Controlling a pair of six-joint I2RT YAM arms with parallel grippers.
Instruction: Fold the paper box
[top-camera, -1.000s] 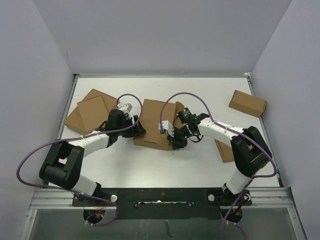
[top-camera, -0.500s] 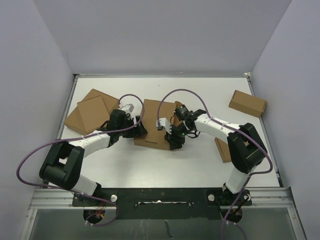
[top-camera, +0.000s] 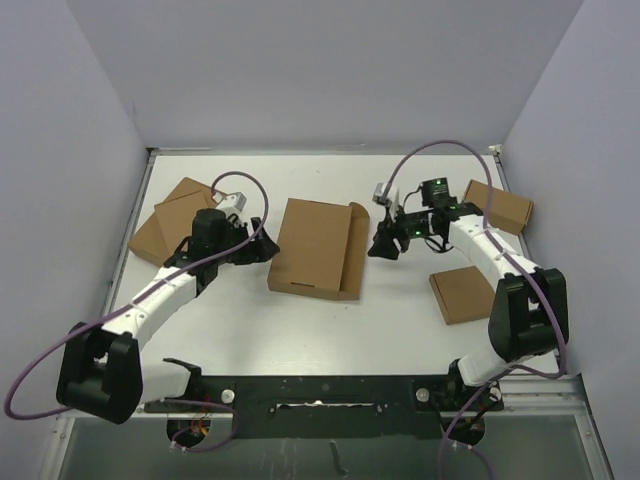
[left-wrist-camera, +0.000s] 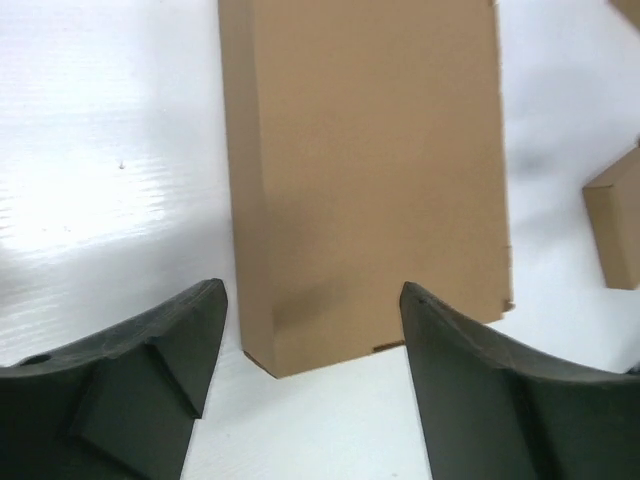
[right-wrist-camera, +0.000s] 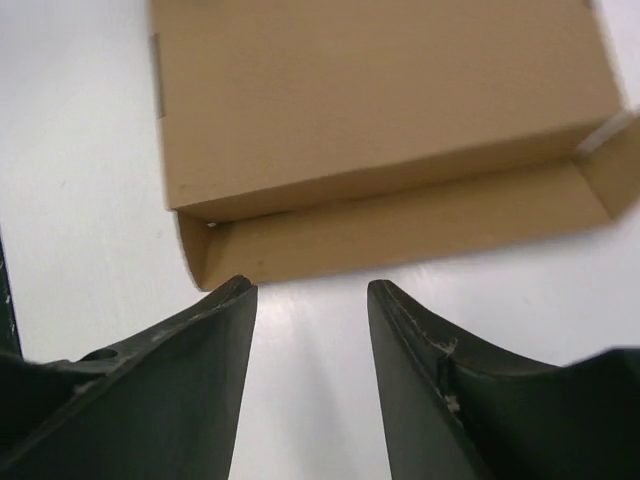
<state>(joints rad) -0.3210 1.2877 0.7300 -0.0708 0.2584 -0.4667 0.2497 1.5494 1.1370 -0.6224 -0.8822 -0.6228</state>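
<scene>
Jaws apart on both grippers, nothing between them. Left gripper (left-wrist-camera: 315, 400) sits just left of paper box (top-camera: 312, 247), with box end showing ahead between its open fingers. Right gripper (right-wrist-camera: 310, 380) sits right of box, facing side flap (right-wrist-camera: 400, 235), which lies out flat. Box lies flat between the two grippers, long axis roughly near-to-far, crosswise to both approaches. Left arm looks slightly nearer. Versus one second ago: both grippers were against box, now backed off, right arm swung well out rightward.
</scene>
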